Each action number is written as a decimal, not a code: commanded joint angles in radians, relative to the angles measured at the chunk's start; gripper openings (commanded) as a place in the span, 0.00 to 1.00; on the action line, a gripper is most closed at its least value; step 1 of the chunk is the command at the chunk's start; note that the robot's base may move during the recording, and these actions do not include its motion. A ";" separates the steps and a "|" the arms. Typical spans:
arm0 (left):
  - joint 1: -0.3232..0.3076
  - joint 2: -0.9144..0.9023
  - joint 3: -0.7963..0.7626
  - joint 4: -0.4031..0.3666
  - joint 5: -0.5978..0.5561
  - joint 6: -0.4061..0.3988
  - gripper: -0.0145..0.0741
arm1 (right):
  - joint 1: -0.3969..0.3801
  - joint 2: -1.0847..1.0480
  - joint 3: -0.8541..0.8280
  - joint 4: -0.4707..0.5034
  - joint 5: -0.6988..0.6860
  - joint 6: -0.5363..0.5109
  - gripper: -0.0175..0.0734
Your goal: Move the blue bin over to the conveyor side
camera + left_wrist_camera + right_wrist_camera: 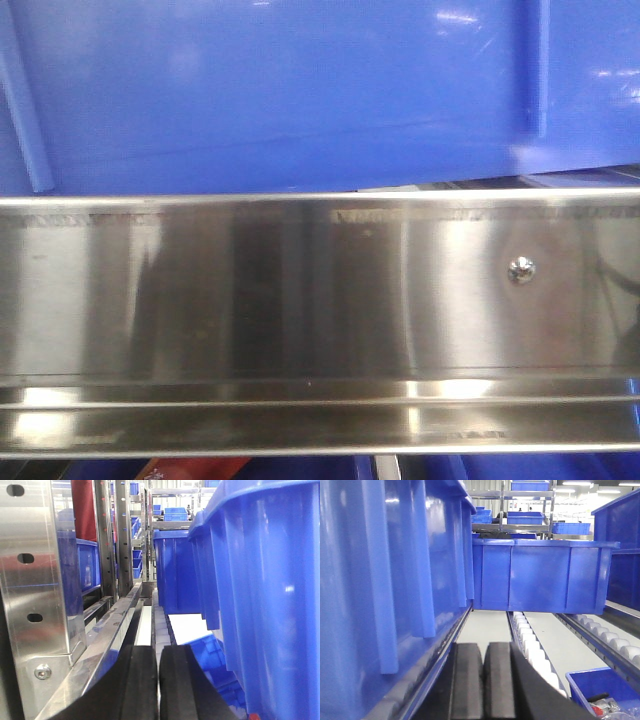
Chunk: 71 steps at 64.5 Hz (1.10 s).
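Observation:
The blue bin [300, 90] fills the top of the front view, its glossy ribbed wall just above a steel rail. The left wrist view shows the blue bin [270, 590] as a tall ribbed wall close on the right of my left gripper [158, 652], which is shut with nothing between its black pads. Seen from the right wrist, the blue bin [380, 570] rises close on the left of my right gripper [483, 650], also shut and holding nothing. Neither gripper touches the bin. The conveyor side is in view.
A shiny stainless rail [300, 300] with a screw [520, 268] crosses the front view. A second blue crate [540, 575] sits ahead on white roller tracks [530, 640]. A perforated steel upright [30, 580] stands left. A small blue tray [605, 690] lies lower right.

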<state>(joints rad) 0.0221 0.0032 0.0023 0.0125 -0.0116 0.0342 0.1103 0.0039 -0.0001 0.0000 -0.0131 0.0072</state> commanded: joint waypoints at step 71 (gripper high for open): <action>-0.004 0.049 -0.402 -0.005 0.018 -0.001 0.18 | 0.001 0.089 -0.560 0.000 0.083 -0.007 0.09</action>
<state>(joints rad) 0.0221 0.0200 -0.3245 0.0125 -0.0815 0.0342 0.1103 0.0353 -0.4703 0.0000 -0.0637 0.0072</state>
